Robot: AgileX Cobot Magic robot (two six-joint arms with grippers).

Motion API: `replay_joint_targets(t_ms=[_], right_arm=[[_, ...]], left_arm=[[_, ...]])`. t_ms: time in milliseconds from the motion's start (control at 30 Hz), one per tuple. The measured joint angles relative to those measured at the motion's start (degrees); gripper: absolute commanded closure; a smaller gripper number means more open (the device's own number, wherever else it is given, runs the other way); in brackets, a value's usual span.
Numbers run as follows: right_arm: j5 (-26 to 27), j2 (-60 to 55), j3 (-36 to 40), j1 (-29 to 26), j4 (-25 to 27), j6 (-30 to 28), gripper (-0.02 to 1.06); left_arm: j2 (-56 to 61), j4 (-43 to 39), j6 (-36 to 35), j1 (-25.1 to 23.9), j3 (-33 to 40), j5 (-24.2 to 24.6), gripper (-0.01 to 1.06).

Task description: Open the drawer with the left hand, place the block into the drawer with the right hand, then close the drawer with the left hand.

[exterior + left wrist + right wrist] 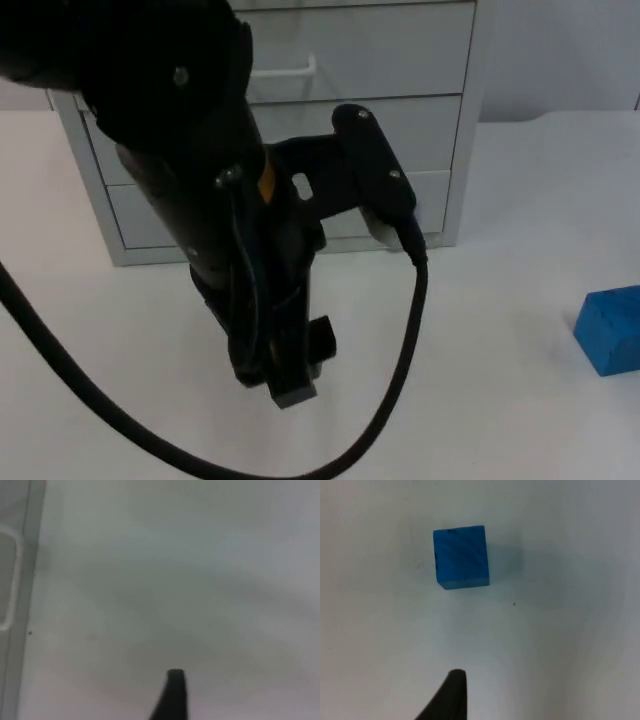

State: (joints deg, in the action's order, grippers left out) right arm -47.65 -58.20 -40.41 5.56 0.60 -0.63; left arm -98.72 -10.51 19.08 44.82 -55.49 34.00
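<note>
Nearest you, the left gripper (290, 385) hangs over the white table (500, 400) in front of the drawer unit (280, 130); you cannot tell whether it is spread or pressed together. Every drawer looks shut, so your step is probably the opening: line up squarely on a white handle (290, 70) and pull straight out. Off to the right, well apart, the blue block (610, 330) lies on the table. The right gripper (451, 700) waits near it, its state unclear.
</note>
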Motion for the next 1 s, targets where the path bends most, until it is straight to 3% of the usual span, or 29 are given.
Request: replay_joint_targets(t_ms=[67, 167, 267, 300, 367, 433, 533, 600, 633, 733, 1000], right_arm=[[0.0, 0.0, 0.0, 0.0, 0.0, 0.0, -0.01], [0.0, 0.0, 0.0, 0.0, 0.0, 0.0, -0.01], [0.1, 0.0, 0.0, 0.0, 0.0, 0.0, -0.01], [0.1, 0.0, 0.0, 0.0, 0.0, 0.0, -0.01], [0.1, 0.0, 0.0, 0.0, -0.1, 0.0, -0.01], [0.2, 0.0, 0.0, 0.0, -0.1, 0.0, -0.01], [0.2, 0.0, 0.0, 0.0, -0.1, 0.0, -0.01], [0.3, 0.0, 0.0, 0.0, -0.1, 0.0, -0.01], [0.3, 0.0, 0.0, 0.0, -0.1, 0.0, -0.01], [0.4, 0.0, 0.0, 0.0, -0.1, 0.0, -0.01], [0.8, 0.0, 0.1, 0.0, -0.1, 0.0, -0.01]], left_arm=[[-0.3, -1.0, 0.0, 0.0, 0.0, -0.8, 0.60], [-1.3, -3.8, 0.0, 0.0, 0.0, -3.6, 0.64], [-2.1, -6.1, 0.0, 0.0, 0.0, -5.4, 0.49], [-2.6, -7.7, 0.0, 0.0, 0.0, -6.5, 0.49], [-4.0, -11.3, -0.3, 0.0, 0.0, -8.2, 0.37], [-5.0, -13.8, -1.2, 0.0, 0.0, -9.2, 0.36], [-8.4, -24.1, -7.6, 0.0, -0.6, -10.0, 0.40], [-11.6, -35.9, -16.4, 0.1, -1.6, -10.0, 0.41], [-11.6, -35.9, -16.4, 0.1, -1.6, -10.0, 0.41], [-15.2, -47.9, -27.5, 0.1, -2.9, -9.9, 0.41], [-20.1, -56.4, -38.0, -1.0, -6.0, -8.6, 0.41]])
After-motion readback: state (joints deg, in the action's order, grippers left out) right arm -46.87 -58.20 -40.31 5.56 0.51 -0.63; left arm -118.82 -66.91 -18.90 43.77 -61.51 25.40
